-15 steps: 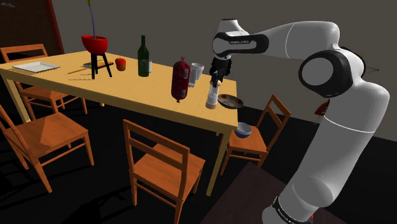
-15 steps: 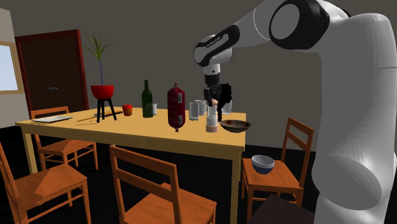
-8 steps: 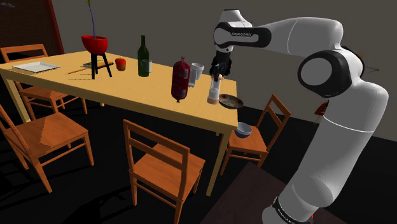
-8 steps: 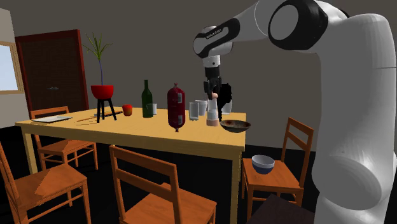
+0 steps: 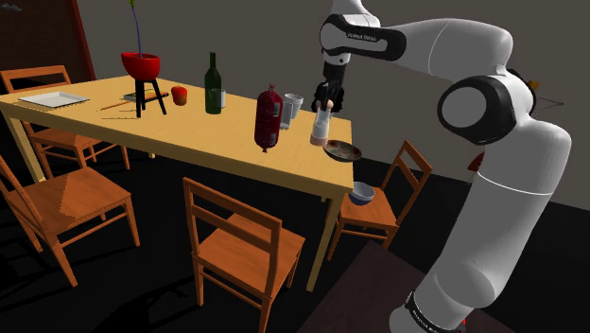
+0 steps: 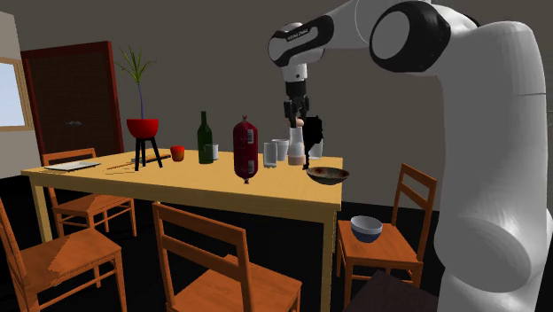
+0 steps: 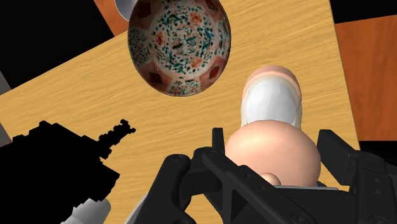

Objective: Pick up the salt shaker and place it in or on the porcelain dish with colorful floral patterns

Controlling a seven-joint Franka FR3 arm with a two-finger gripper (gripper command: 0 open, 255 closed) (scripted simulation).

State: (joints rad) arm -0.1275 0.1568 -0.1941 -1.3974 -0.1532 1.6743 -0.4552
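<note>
The white arm (image 5: 492, 189) was seen filling the right side of the shoulder view, arched over from the lower right to the upper middle. The long wooden table (image 5: 189, 132) was stretched across the left and middle of that frame, with wooden chairs drawn up around it. At the upper left a red plant pot (image 5: 141, 66) was perched on a black stand. To its right a dark green bottle (image 5: 214, 85) and a dark red sausage-shaped object (image 5: 268, 118) were stood upright. Low at the middle right, a blue bowl (image 5: 362, 193) was set on a chair seat.

Now to the table's right-hand end. The patterned dish (image 5: 341, 150) was found there near the corner, and in the wrist view its floral pattern (image 7: 179, 46) in red and green was plainly shown. And there it was: the salt shaker (image 5: 321, 126), white-bodied with a pale pink cap, was clasped upright between the black fingers of the gripper (image 5: 325, 102). It was held clear of the tabletop, just up and left of the dish in the second exterior view (image 6: 296, 146). In the wrist view the shaker was gripped from both sides, with the dish seen beyond it and off to one side.
</note>
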